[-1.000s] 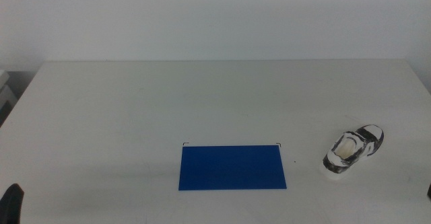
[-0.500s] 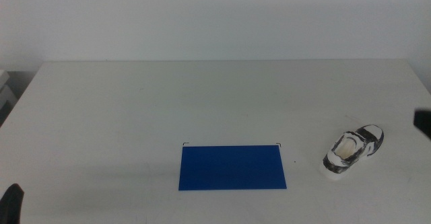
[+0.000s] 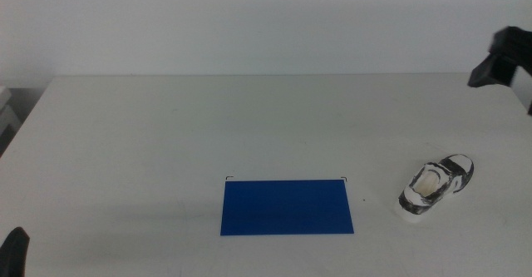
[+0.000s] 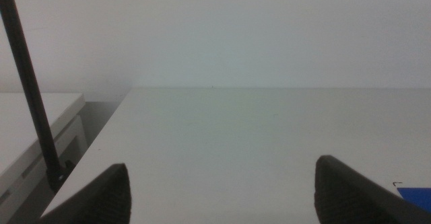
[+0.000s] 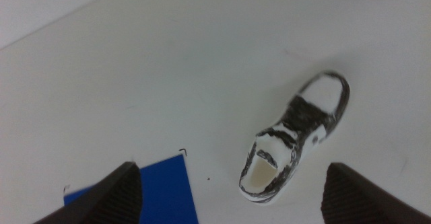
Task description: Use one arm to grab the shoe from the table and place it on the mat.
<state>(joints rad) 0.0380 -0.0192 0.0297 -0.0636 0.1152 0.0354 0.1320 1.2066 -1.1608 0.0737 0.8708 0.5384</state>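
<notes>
The right gripper (image 5: 229,197) hung high over the table's (image 3: 166,127) far right, jaws spread wide and empty. The shoe (image 5: 293,140) lay below it, right of the mat (image 3: 287,206), toe pointing far-right. The left gripper (image 4: 222,190), also open, waited at the near left.

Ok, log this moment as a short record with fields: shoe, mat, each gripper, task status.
shoe: shoe lies on the table, to the right of the mat, apart from it, not gripped
mat: mat flat on the table, nothing on it
right gripper: right gripper open, raised above the shoe, not touching it; its arm enters at the middle view's upper right
left gripper: left gripper open, waiting at the table's near left corner
task status: shoe not yet grasped
</notes>
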